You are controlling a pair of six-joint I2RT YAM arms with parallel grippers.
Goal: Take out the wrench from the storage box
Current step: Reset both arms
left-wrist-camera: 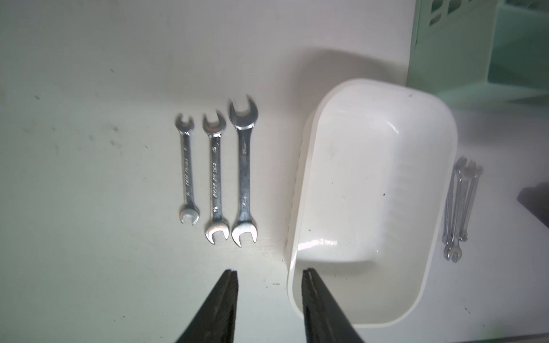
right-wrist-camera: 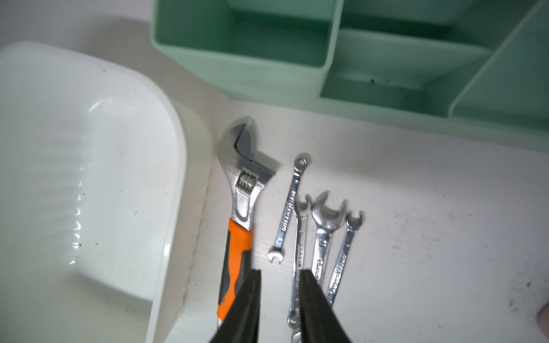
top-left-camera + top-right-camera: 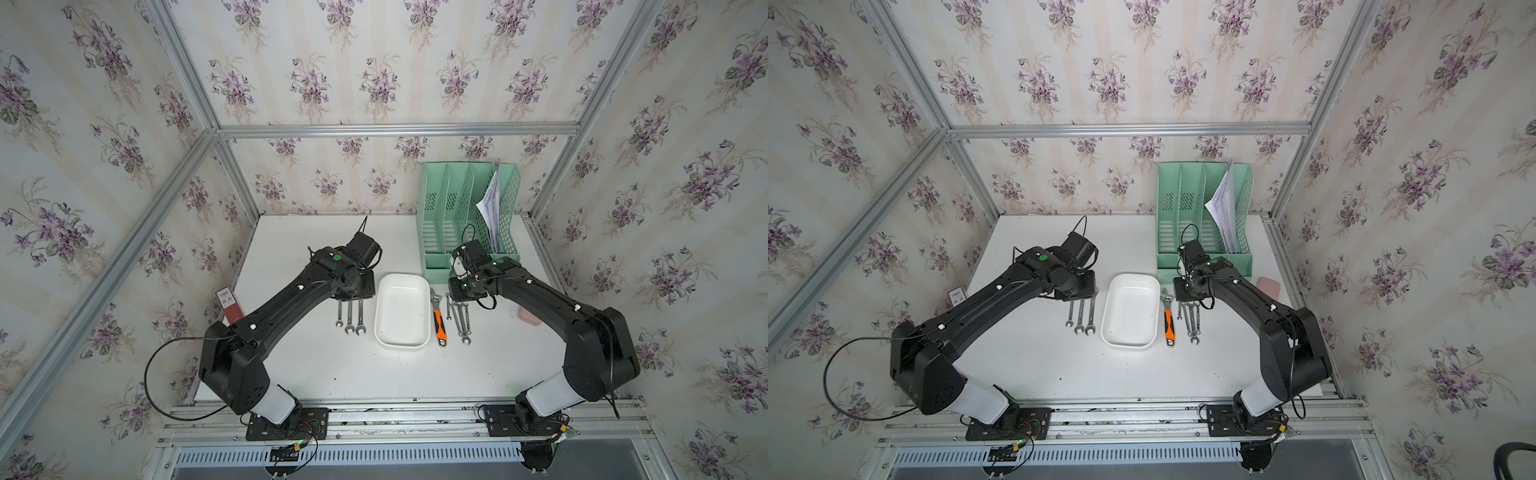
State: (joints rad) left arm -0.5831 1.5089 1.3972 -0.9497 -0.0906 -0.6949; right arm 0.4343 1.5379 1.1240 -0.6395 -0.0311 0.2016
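Purple-flowered wallpaper [image 3: 374, 75] covers the walls of your cell, edged by aluminium frame bars [image 3: 395, 129]. The white tabletop [image 3: 332, 374] lies inside them, and the wrist views show faint scuffs and dark specks on it. At the back right stands a mint-green file rack [image 3: 436, 262], with papers [image 3: 492, 203] leaning in its right-hand slot. The left arm [image 3: 282, 307] and the right arm [image 3: 552, 299] reach in from the front rail.

In both top views the storage box [image 3: 402, 311] sits mid-tabletop between the arms, its floor bare. The wrenches all lie outside it. Just beside its right wall is the adjustable wrench [image 3: 437, 320] with the orange grip, then four small wrenches [image 3: 459, 320] bunched together. On the box's left, three open-end wrenches [image 3: 349, 318] lie side by side, near it but not touching.

Your left claw [image 1: 269, 273] has its fingers parted and grips nothing, with one finger over the box's rim. Your right claw [image 2: 279, 273] is slightly parted above the orange grip and the small wrenches, gripping none.
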